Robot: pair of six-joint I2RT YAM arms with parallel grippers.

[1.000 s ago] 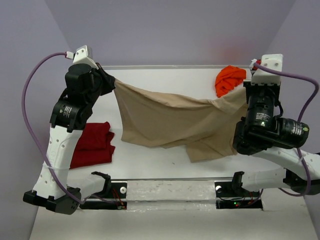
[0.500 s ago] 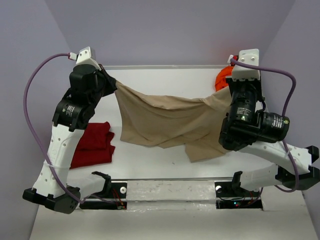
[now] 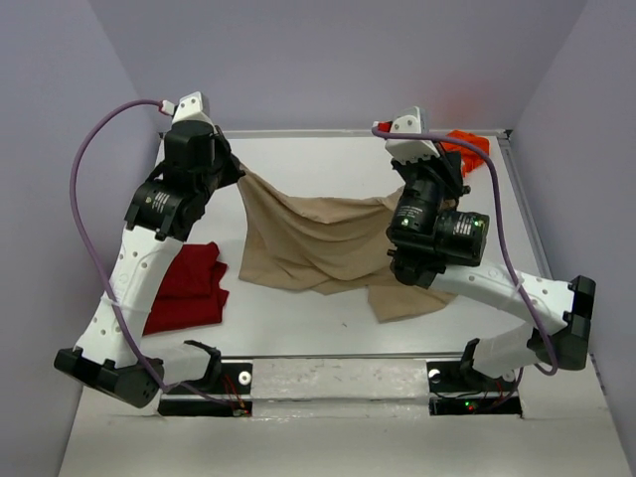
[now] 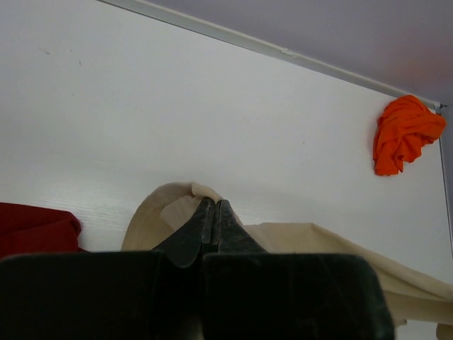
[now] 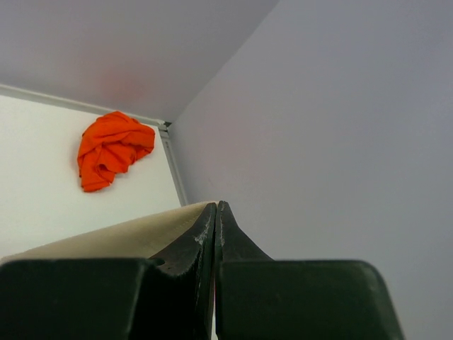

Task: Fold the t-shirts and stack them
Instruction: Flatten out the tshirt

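The tan t-shirt (image 3: 318,243) hangs slack between both grippers, its lower part resting on the white table (image 3: 328,318). My left gripper (image 3: 238,171) is shut on its far-left corner; in the left wrist view the fingertips pinch a fold of tan cloth (image 4: 177,205) at the gripper (image 4: 214,204). My right gripper (image 3: 396,202) is shut on the shirt's right corner, and tan cloth (image 5: 106,241) runs from the shut gripper (image 5: 216,205). A dark red t-shirt (image 3: 189,288) lies folded at the left. The orange t-shirt (image 3: 467,149) is crumpled in the far right corner.
Grey walls close in the table on three sides, with a raised rim (image 3: 328,132) along the back. The arm bases sit on a metal rail (image 3: 338,376) at the near edge. The orange shirt (image 4: 407,134) (image 5: 113,149) lies by the back right corner.
My right gripper has swung left with its corner of the tan shirt. The left gripper has shifted slightly right. The cloth between them has gone narrower and slacker.
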